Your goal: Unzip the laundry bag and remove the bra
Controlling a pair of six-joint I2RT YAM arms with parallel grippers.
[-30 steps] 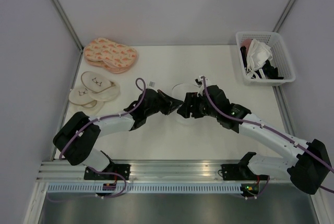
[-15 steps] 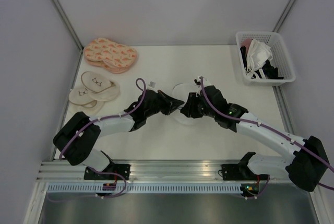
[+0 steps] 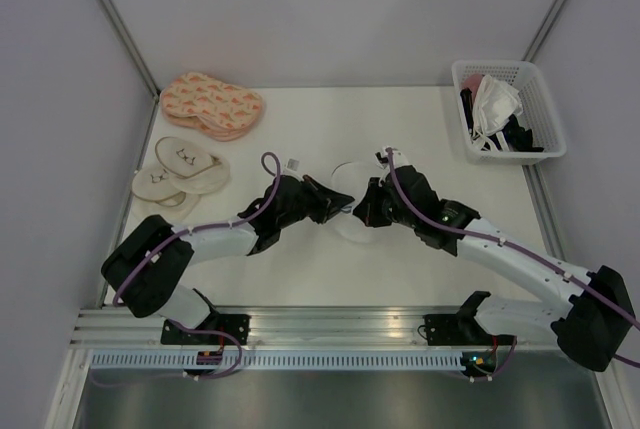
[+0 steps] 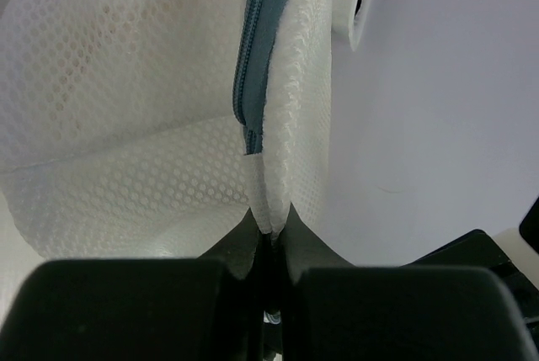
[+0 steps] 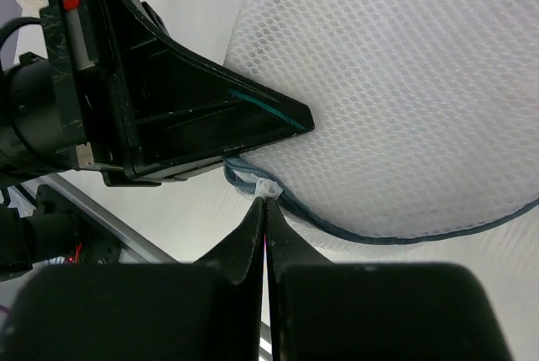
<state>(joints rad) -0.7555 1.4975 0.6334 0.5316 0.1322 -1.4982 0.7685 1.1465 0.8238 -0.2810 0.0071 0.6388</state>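
Observation:
The laundry bag, a round white mesh pouch with a blue-grey zip round its rim, lies mid-table between both grippers. My left gripper is shut on the mesh rim just below the zip's end. It shows at the bag's left side in the top view. My right gripper is shut, its tips pinching a small white zip tab at the bag's near rim. The left gripper's black fingers lie just above that tab. The bra is hidden.
A white lattice basket holding white and dark cloth stands at the back right. Pink patterned slippers and cream slippers lie at the back left. A small white tag sits by the left arm.
My right gripper has closed from open onto the white tab at the bag's rim. The left gripper has kept its hold on the mesh.

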